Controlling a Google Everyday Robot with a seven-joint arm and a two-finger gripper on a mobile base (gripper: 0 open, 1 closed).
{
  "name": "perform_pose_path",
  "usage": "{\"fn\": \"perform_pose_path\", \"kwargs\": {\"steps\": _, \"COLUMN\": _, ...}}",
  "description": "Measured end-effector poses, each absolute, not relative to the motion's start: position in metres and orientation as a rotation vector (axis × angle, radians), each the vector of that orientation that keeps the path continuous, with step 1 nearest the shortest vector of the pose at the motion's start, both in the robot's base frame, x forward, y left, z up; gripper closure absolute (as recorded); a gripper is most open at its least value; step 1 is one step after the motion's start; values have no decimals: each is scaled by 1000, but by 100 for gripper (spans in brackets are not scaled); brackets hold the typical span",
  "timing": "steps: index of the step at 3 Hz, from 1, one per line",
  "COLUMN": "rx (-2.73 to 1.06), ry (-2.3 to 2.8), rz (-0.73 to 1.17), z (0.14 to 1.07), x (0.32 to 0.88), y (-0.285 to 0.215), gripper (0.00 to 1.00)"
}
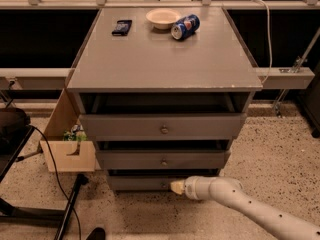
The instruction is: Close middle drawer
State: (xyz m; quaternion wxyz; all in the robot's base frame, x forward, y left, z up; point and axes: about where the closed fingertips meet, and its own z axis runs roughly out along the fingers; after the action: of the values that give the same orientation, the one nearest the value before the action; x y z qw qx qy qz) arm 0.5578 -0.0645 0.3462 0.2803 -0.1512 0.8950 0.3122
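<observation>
The grey cabinet [165, 59] has three drawers. The middle drawer [130, 160] has a small round knob [164, 162] and stands a little way out, with a dark gap above its front. The top drawer [125, 126] stands out further. My gripper [176, 186] is on a white arm [240, 201] that comes in from the lower right. Its cream tip appears below the middle drawer's knob, in front of the lowest drawer [135, 183]. It is not touching the middle drawer.
On the cabinet top lie a black phone-like object [122, 27], a cream bowl [162, 18] and a blue can [185, 26] on its side. A wooden box [67, 154] stands at the left, with a black stand and cable [55, 179] on the speckled floor.
</observation>
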Motion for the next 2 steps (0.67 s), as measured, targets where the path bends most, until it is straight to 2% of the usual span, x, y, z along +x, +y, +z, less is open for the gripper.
{"fn": "perform_pose_path", "kwargs": {"steps": 1, "rx": -427, "ry": 2419, "rz": 841, "z": 341, "x": 551, "y": -62, "gripper": 67}}
{"fn": "perform_pose_path", "kwargs": {"steps": 2, "rx": -427, "ry": 2419, "rz": 841, "z": 341, "x": 551, "y": -62, "gripper": 42}}
